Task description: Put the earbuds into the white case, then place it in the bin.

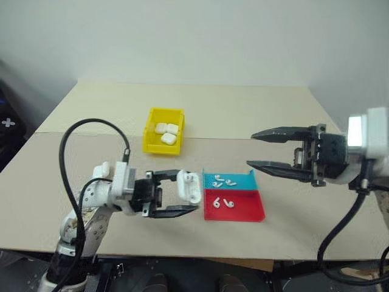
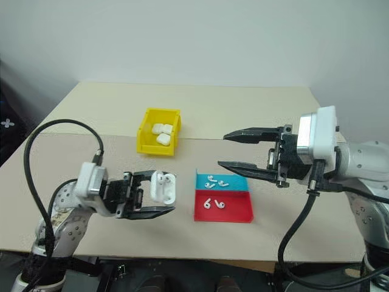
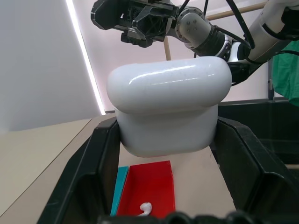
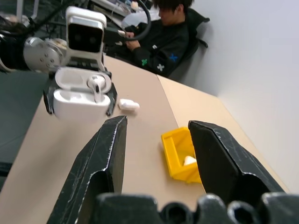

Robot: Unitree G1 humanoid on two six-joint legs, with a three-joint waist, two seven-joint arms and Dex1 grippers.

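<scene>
My left gripper (image 1: 185, 193) is shut on the white case (image 1: 189, 185), holding it above the table's front with its lid flipped open. In the right wrist view an earbud (image 4: 96, 84) sits in the open case (image 4: 79, 100). More earbuds lie in the blue tray (image 1: 222, 180) and in the red tray (image 1: 223, 203). My right gripper (image 1: 251, 149) hangs open and empty in the air to the right of the trays, pointing toward the case. The yellow bin (image 1: 152, 143) stands farther back with three white cases inside.
The blue tray (image 1: 244, 181) and red tray (image 1: 246, 212) lie one behind the other just right of the held case. Another white case (image 4: 127, 105) lies on the table beyond my left arm. A person in black (image 4: 163, 42) sits past the table's left side.
</scene>
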